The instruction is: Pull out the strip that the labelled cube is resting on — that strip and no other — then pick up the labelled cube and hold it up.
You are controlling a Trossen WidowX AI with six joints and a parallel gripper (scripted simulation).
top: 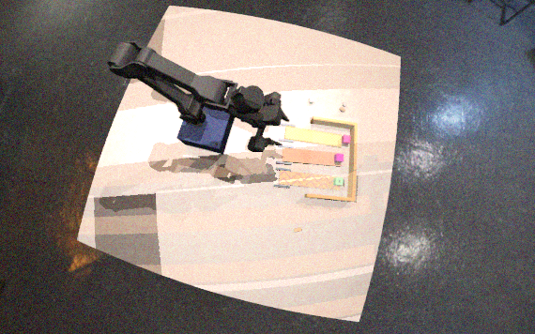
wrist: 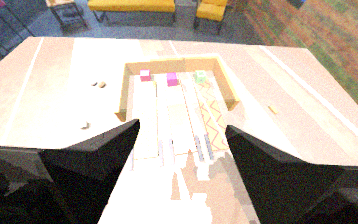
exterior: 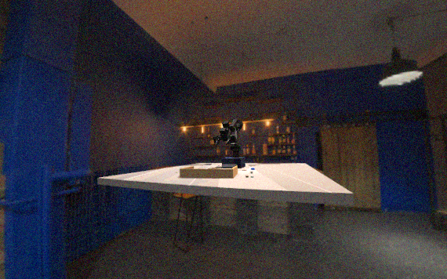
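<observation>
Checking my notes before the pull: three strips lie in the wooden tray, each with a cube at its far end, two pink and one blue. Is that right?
Not quite: the third cube is green, not blue. The top view shows the green cube on the zigzag-patterned strip, with pink cubes on the other two strips in the wooden tray.

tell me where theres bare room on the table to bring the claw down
Bare stretch: between the blue base and the strips' near ends, under the open claw; also the wide table area beyond the zigzag strip. Crowded: inside the wooden fence, where three strips with cubes lie close together.
</observation>
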